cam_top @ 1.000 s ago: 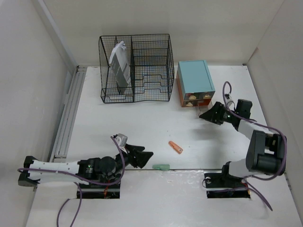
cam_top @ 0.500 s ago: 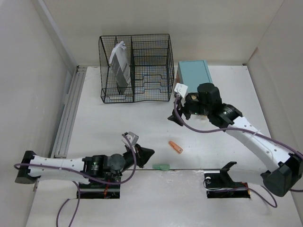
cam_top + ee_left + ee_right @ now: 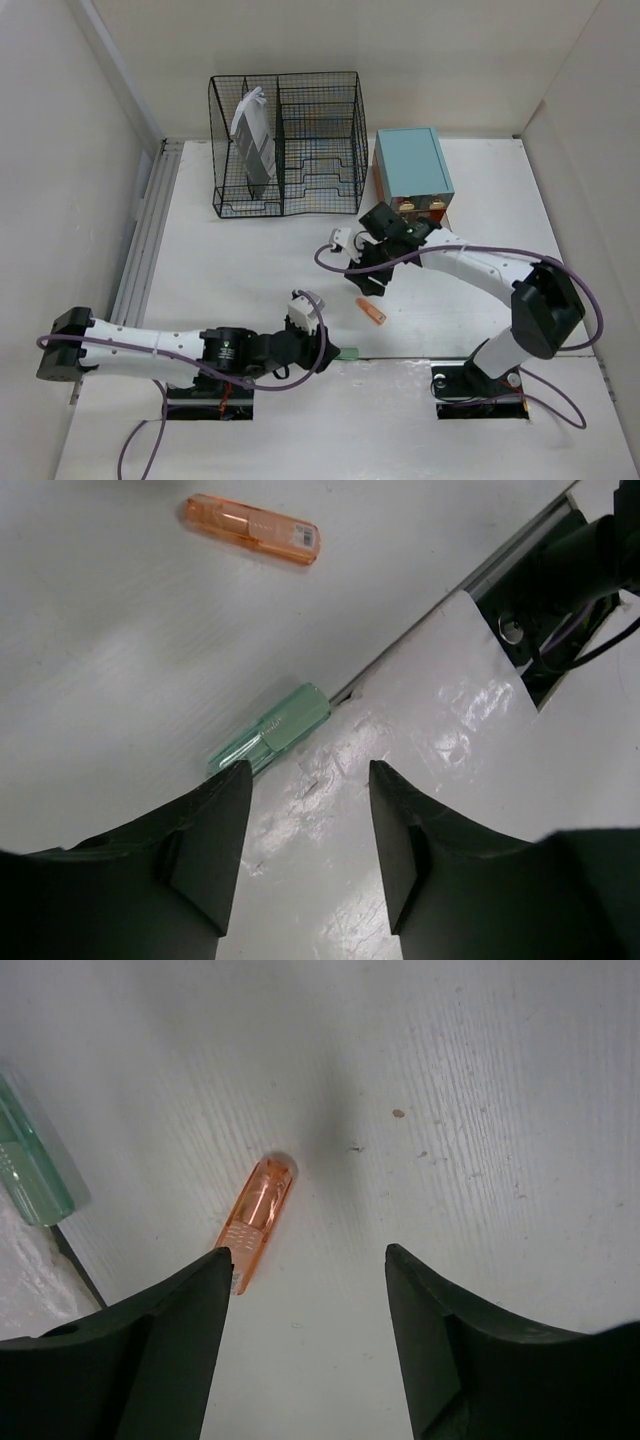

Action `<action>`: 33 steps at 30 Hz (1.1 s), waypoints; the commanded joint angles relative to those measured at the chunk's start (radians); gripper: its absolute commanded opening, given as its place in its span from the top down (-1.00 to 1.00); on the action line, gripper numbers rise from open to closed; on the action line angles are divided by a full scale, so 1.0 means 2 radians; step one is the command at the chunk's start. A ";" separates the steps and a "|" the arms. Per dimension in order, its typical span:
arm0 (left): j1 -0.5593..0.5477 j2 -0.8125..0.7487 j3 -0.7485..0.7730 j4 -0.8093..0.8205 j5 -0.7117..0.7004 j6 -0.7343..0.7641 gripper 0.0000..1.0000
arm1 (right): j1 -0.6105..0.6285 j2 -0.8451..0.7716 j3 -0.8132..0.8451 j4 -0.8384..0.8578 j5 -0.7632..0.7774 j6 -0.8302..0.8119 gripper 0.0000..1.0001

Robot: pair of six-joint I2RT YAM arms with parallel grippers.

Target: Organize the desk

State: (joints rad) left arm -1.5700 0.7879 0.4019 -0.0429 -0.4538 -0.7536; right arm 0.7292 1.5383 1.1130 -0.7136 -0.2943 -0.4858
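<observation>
On the white desk (image 3: 250,260) lie a small orange translucent stick (image 3: 371,311) and a green translucent stick (image 3: 340,352), the green one at the desk's front seam. My left gripper (image 3: 318,348) is open and empty, its tips just left of the green stick; in the left wrist view (image 3: 310,770) the green stick (image 3: 270,730) touches the left fingertip and the orange stick (image 3: 252,528) lies farther off. My right gripper (image 3: 368,282) is open and empty just above the orange stick; in the right wrist view (image 3: 308,1252) that stick (image 3: 257,1218) lies by the left fingertip.
A black wire rack (image 3: 285,145) at the back holds a grey-white item (image 3: 253,140) in its left compartment. A teal-topped drawer box (image 3: 412,175) stands to its right. A metal rail (image 3: 140,250) runs along the left wall. White walls border the desk.
My right arm has swung from beside the drawer box leftward and down to over the orange stick. My left gripper has moved right, up to the green stick.
</observation>
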 commanded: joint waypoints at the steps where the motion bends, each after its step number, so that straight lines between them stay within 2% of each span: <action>1: -0.004 -0.040 -0.036 0.024 0.028 -0.018 0.00 | 0.014 0.005 0.005 -0.002 0.038 0.010 -0.38; 8: -0.004 -0.104 -0.071 0.029 0.038 -0.023 -0.06 | 0.055 0.065 0.021 -0.032 0.082 0.014 -0.54; 18: -0.004 -0.080 -0.061 0.029 0.048 -0.013 -0.08 | 0.070 0.118 0.058 -0.060 0.096 0.038 -0.56; 28: -0.004 -0.080 -0.055 0.028 0.048 -0.004 -0.08 | 0.091 0.150 0.049 -0.066 0.111 0.060 -0.46; 32: -0.004 -0.080 -0.051 0.023 0.048 -0.004 -0.08 | 0.096 0.164 0.049 -0.071 0.129 0.064 -0.30; 33: -0.004 -0.085 -0.051 0.023 0.048 -0.004 -0.08 | 0.096 0.172 0.049 -0.071 0.136 0.064 -0.16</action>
State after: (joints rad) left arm -1.5719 0.6315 0.2619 -0.0162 -0.3592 -0.7761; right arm 0.9119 1.8374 1.2003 -0.8310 -0.0475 -0.3817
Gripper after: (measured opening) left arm 0.538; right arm 0.612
